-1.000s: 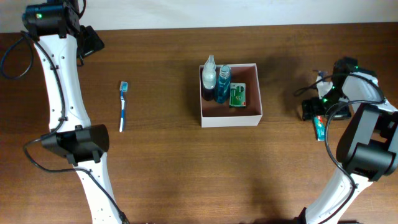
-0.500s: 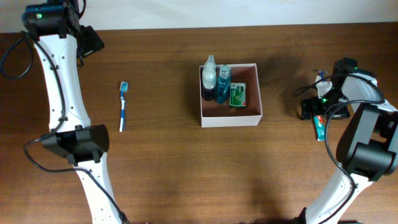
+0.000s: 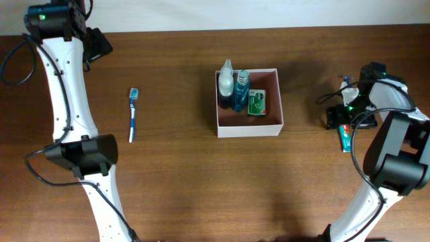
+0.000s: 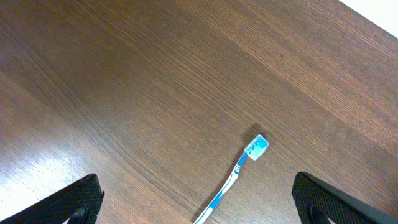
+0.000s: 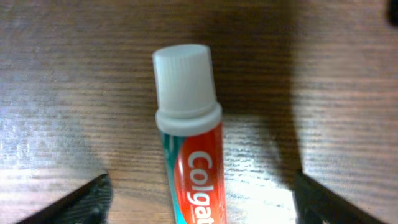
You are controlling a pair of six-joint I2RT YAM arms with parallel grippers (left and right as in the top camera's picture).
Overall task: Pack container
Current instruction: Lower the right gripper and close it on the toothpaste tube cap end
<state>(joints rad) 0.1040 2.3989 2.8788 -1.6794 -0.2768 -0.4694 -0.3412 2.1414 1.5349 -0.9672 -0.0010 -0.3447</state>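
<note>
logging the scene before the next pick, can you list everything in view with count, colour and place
container: 1, white walls, pinkish-brown inside, middle of the table
clear bottle: 1, white cap, in the container's left part
blue bottle: 1, blue, in the container beside the clear bottle
green packet: 1, green, in the container right of the blue bottle
toothbrush: 1, blue and white, on the table left of the container
toothpaste tube: 1, teal and red with white cap, on the table right of the container
table: 1, brown wood
left gripper: 1, black, open, above the toothbrush
right gripper: 1, black, open, straddling the toothpaste tube
</note>
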